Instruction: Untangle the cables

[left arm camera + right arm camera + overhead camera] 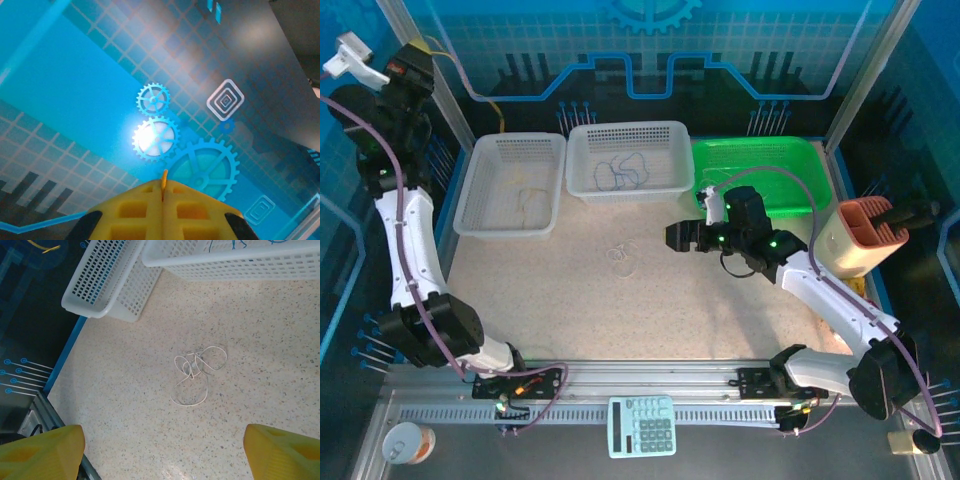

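A pale white cable [620, 255] lies in loose loops on the speckled table, also seen as the white cable [195, 372] ahead of my right gripper [162, 442]. That right gripper [680, 237] hovers open just right of it, fingers [42, 452] wide apart with nothing between them. My left gripper [420, 50] is raised high at the back left, shut on a yellow cable [485, 95] that hangs down behind the baskets. Its end, the yellow cable tip [164, 176], pokes out between the closed left gripper [163, 184]. A blue cable [620, 172] lies in the middle basket. A yellow-tan cable [525, 200] lies in the left basket.
Three baskets line the back: left white basket [480, 190], middle white basket [582, 190], green basket [760, 165]. A tan holder [865, 235] stands at the right. A calculator [642, 425] and a tape roll [408, 442] sit by the near rail.
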Available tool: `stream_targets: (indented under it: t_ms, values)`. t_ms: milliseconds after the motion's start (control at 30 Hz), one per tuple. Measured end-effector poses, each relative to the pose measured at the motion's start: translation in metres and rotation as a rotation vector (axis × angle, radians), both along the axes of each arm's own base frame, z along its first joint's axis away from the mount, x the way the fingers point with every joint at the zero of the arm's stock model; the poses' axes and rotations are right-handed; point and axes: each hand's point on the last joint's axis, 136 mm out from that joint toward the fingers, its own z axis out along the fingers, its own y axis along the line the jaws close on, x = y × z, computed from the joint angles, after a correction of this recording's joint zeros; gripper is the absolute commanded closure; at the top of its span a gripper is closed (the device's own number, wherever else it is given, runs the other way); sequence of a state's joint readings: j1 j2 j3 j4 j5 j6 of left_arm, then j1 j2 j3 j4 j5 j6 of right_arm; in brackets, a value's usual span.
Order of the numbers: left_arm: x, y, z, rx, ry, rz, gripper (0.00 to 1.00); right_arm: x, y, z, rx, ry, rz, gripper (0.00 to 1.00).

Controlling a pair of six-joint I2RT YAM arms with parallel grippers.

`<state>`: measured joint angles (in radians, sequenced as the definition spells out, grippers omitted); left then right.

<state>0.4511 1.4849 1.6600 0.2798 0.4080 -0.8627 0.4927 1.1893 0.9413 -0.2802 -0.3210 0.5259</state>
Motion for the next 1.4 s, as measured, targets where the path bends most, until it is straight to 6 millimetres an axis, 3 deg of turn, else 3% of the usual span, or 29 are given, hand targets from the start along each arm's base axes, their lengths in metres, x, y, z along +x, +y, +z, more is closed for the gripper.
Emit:
stream_targets:
  t_ms: [100, 200, 300, 467, 533, 633, 767, 833, 900, 1000, 1133, 1300, 1400]
  values:
    - [0.005, 0.008, -0.01, -0.022, 0.015, 0.007, 1.0, -0.001, 0.0, -0.002, -0.008, 0.004, 0.004, 0.16]
    - [0.013, 0.012, -0.035, -0.051, 0.049, 0.0, 1.0, 0.0, 0.001, -0.006, -0.013, 0.013, 0.006, 0.17]
    - [0.024, 0.015, -0.075, -0.089, 0.112, -0.017, 1.0, -0.001, 0.004, -0.011, -0.02, 0.025, 0.013, 0.17]
    - [0.039, 0.017, -0.158, -0.165, 0.262, -0.047, 1.0, -0.002, 0.008, -0.017, -0.029, 0.039, 0.025, 0.17]
    - [0.041, 0.016, -0.18, -0.185, 0.304, -0.057, 1.0, -0.003, 0.009, -0.018, -0.03, 0.042, 0.029, 0.17]
    - [0.041, 0.011, -0.197, -0.183, 0.338, -0.075, 1.0, -0.002, 0.011, -0.019, -0.032, 0.042, 0.031, 0.17]
    - [0.044, -0.002, -0.204, -0.128, 0.355, -0.097, 0.99, -0.002, 0.016, -0.023, -0.035, 0.046, 0.043, 0.17]
    - [0.045, -0.01, -0.212, -0.11, 0.374, -0.11, 0.91, -0.002, 0.019, -0.027, -0.039, 0.052, 0.049, 0.17]
    - [0.046, -0.016, -0.226, -0.104, 0.408, -0.12, 0.73, -0.001, 0.022, -0.031, -0.045, 0.059, 0.054, 0.17]
    - [0.044, -0.02, -0.252, -0.098, 0.478, -0.118, 0.37, 0.001, 0.025, -0.041, -0.063, 0.078, 0.055, 0.17]
    - [0.04, -0.016, -0.283, -0.098, 0.571, -0.08, 0.05, 0.01, 0.028, -0.054, -0.093, 0.102, 0.046, 0.18]
    - [0.032, -0.015, -0.292, -0.08, 0.636, -0.058, 0.01, 0.023, 0.036, -0.073, -0.132, 0.133, 0.044, 0.19]
    - [0.027, -0.018, -0.271, -0.068, 0.621, -0.058, 0.01, 0.03, 0.04, -0.086, -0.151, 0.157, 0.04, 0.2]
